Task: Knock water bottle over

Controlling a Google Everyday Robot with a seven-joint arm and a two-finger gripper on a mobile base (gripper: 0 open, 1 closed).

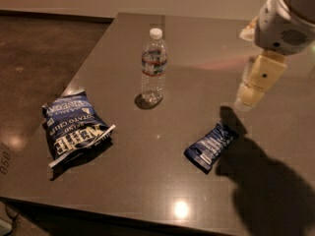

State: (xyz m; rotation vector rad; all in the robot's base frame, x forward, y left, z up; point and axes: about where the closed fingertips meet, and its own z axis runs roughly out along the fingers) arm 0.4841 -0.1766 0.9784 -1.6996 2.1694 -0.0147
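Note:
The water bottle (153,65) is clear ribbed plastic with a white cap and a red-and-blue label band. It stands upright on the dark table (206,48), left of centre toward the back. My gripper (246,98) hangs above the table's right side. It is well to the right of the bottle, apart from it and at about its height. Its white wrist housing (288,16) fills the top right corner. Its shadow falls on the table below it.
A large blue chip bag (74,126) lies at the table's left front. A small blue snack bag (211,145) lies right of centre, just below the gripper. The table's left edge drops to a brown floor (39,48). A wall runs along the back.

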